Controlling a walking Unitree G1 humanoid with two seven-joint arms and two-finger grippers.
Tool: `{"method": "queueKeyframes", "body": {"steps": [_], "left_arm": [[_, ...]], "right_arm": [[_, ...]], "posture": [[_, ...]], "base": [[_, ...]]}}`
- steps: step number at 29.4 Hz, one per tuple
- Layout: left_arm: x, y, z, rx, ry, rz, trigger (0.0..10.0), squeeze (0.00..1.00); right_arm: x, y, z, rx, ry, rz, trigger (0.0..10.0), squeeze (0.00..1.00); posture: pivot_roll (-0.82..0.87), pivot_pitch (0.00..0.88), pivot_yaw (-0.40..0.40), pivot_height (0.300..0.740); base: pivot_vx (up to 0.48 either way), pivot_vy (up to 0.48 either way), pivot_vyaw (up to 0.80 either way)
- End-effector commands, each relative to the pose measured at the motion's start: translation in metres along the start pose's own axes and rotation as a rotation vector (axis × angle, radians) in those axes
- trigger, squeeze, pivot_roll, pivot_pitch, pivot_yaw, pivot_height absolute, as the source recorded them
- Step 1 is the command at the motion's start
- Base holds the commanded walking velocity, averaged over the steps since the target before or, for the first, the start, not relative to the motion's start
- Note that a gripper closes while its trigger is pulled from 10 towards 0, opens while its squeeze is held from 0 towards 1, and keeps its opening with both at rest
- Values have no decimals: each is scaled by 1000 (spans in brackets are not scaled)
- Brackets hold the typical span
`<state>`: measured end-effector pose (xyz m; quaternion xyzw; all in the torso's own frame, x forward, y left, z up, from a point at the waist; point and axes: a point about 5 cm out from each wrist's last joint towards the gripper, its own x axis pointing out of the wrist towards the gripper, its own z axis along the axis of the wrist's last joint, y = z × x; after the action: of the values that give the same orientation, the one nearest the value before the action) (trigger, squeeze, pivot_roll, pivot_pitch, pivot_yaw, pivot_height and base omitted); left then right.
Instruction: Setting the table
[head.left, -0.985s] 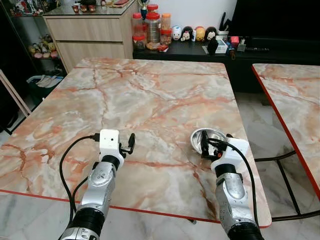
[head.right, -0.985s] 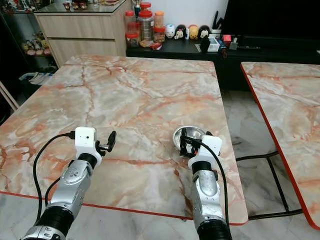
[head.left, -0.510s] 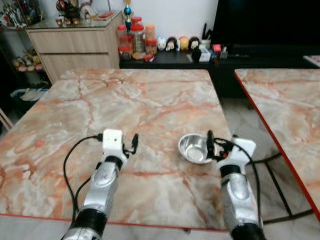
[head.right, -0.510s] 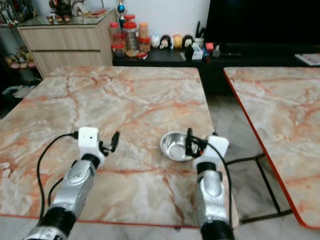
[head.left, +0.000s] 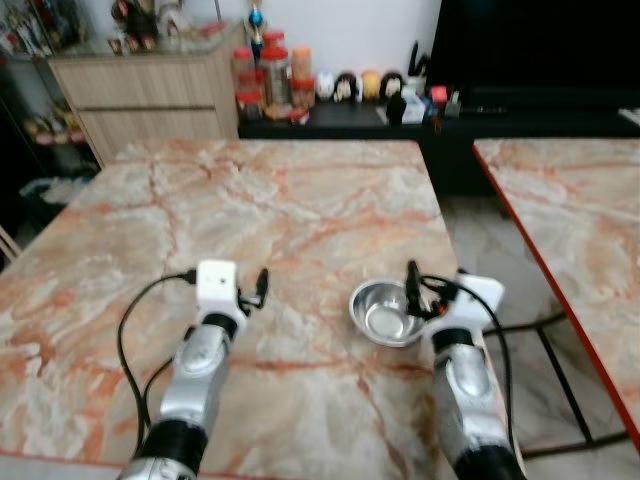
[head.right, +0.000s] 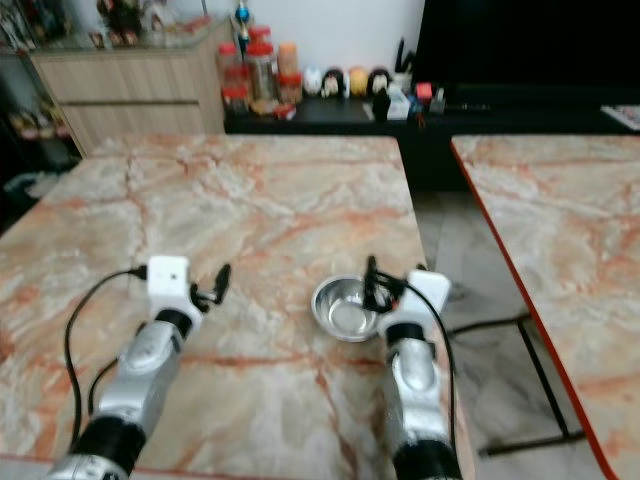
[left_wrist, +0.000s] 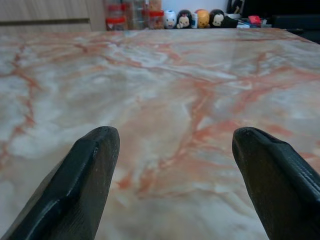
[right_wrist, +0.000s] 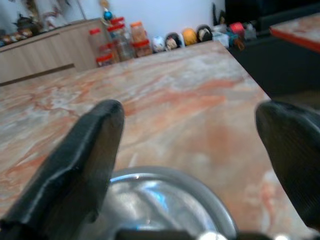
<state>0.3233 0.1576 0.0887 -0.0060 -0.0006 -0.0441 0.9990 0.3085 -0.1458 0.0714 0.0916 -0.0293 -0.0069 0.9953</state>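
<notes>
A small steel bowl (head.left: 383, 315) sits on the marble table (head.left: 280, 200), near its right edge. My right gripper (head.left: 420, 298) is at the bowl's right rim. In the right wrist view it (right_wrist: 192, 112) is open, fingers (right_wrist: 85, 150) wide apart, with the bowl (right_wrist: 165, 200) low between them. My left gripper (head.left: 255, 292) hovers over bare marble to the left of the bowl. In the left wrist view it (left_wrist: 175, 135) is open with nothing between its fingers.
A second marble table (head.left: 570, 190) stands to the right across a strip of floor (head.left: 490, 260). Behind the table are a wooden cabinet (head.left: 150, 95) and a black bench (head.left: 350, 110) with jars and small figures.
The whole picture has shifted and blurred as the camera moved. The right gripper now sits at the bowl's right rim instead of over its near side. The left gripper holds its pose.
</notes>
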Motion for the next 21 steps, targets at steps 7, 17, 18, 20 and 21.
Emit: {"method": "queueKeyframes", "body": {"steps": [7, 17, 18, 20, 21], "left_arm": [[0, -4, 2, -6, -7, -22, 10000, 0], [-3, -5, -3, -2, 13, -37, 10000, 0], [-3, -5, -3, -2, 13, -37, 10000, 0], [-3, -6, -4, -4, 14, -38, 10000, 0], [-4, -7, -4, -5, 16, -39, 10000, 0]], "right_arm": [[0, -5, 1, -21, 10, -16, 10000, 0], [-2, 4, 7, -42, 13, 19, 10000, 0], [-2, 4, 7, -42, 13, 19, 10000, 0], [-2, 4, 7, -41, 12, 19, 10000, 0], [-2, 3, 7, -50, 13, 19, 10000, 0]], "posture": [[-32, 0, 25, 740], [-69, 0, 23, 740], [-69, 0, 23, 740], [-72, 0, 21, 740], [-75, 0, 19, 740]], "base": [[0, 0, 0], [0, 0, 0], [0, 0, 0], [0, 0, 0], [0, 0, 0]]}}
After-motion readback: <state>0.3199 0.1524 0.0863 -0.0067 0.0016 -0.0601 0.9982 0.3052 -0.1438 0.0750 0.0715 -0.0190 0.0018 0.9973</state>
